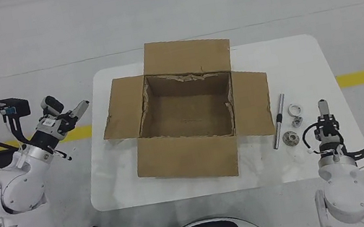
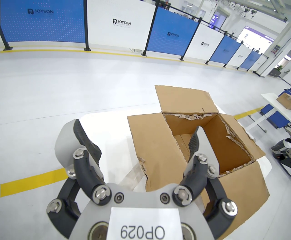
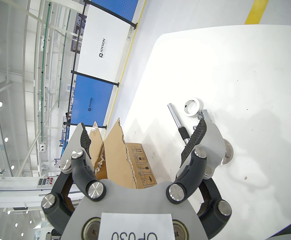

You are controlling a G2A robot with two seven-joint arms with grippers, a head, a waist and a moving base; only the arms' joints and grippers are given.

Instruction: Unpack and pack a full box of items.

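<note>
the box point(image 1: 188, 158) was found standing open near the middle of the table point(image 1: 289, 58), all four flaps folded outward and the upper edges torn. its bare cardboard floor was seen from above. just beside the right flap, a rod point(image 1: 279, 120) was laid on the table roughly along the flap's edge. a ring point(image 1: 296, 109), a small part point(image 1: 297, 121) and a flanged disc point(image 1: 290, 138) were grouped close to the rod on the side away from the box. the right gripper point(image 1: 322, 105) was noted over the table just beside these parts, on their outer side, its fingers spread wide and gripping nothing. contact with any part could not be established. the left gripper point(image 1: 73, 112) was noted beyond the table's left edge, over the floor and apart from the box, its fingers likewise spread wide and gripping nothing.
</note>
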